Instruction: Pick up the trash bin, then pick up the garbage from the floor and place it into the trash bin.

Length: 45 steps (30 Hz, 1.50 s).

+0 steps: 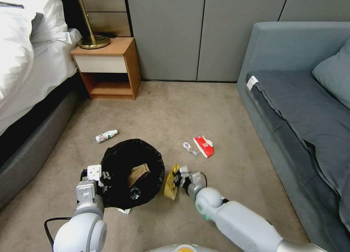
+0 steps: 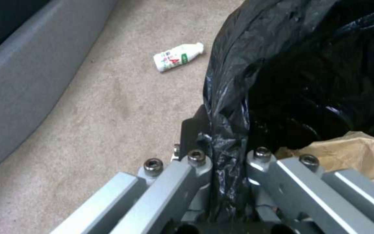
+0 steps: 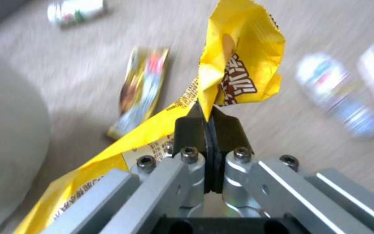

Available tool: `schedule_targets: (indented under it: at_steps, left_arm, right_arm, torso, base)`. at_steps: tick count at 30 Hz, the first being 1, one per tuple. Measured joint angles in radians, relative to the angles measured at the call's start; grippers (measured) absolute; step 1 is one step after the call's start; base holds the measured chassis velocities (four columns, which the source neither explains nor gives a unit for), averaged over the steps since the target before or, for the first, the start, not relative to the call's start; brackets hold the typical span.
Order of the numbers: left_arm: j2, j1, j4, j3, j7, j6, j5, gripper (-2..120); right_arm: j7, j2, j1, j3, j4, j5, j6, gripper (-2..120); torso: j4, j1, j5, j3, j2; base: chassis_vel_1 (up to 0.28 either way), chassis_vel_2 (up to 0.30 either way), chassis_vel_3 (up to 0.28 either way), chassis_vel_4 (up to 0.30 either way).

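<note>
While left hand (image 1: 95, 176) pinches bag-lined rim, trash bin (image 1: 133, 172) sits near-left, mouth open for drops; brown paper bag (image 1: 139, 173) inside. Right hand (image 1: 178, 179) clamped on yellow wrapper (image 1: 170, 182), just right of bin. Remaining on floor: white bottle (image 1: 106, 136) far-left; small bottle (image 1: 190, 148), red carton (image 1: 204, 145) far-right.

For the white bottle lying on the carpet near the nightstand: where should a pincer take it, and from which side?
Across the white bottle's round body, at mid-length, coming straight down from above. It lies flat on its side on open carpet, apart from the trash bin, so fingers can straddle its width.
</note>
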Motion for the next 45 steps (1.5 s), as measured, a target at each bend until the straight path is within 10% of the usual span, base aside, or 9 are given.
schedule_targets:
  at_steps: [12, 22, 32, 45]
  left_arm:
    - [0.014, -0.002, -0.004, -0.006, -0.001, 0.001, -0.009, 1]
    - [0.015, 0.0, -0.009, 0.005, -0.001, 0.002, -0.006, 1]
    - [0.01, 0.0, -0.003, 0.026, -0.001, 0.002, 0.006, 1]
    - [0.002, 0.003, 0.0, 0.035, 0.0, -0.001, 0.017, 1]
  right_arm:
    - [-0.054, -0.134, -0.086, 0.239, 0.273, -0.136, 0.065, 0]
    - [-0.306, -0.212, -0.103, 0.458, 0.607, -0.147, 0.26, 0]
    - [-0.249, -0.279, -0.093, 0.241, 0.742, -0.178, 0.26, 0]
    - [-0.14, -0.236, 0.14, -0.133, 0.549, -0.215, 0.226, 0]
  torso:
    - [-0.0002, 0.0, 0.0, 0.0, 0.0]
    - [-0.0001, 0.0, -0.0003, 0.0, 0.0]
    - [-0.0003, 0.0, -0.0002, 0.0, 0.0]
    - [0.0, 0.0, -0.0005, 0.0, 0.0]
  base:
    - [0.0, 0.0, 0.0, 0.0]
    - [0.0, 0.0, 0.0, 0.0]
    - [0.0, 0.0, 0.0, 0.0]
    - [0.0, 0.0, 0.0, 0.0]
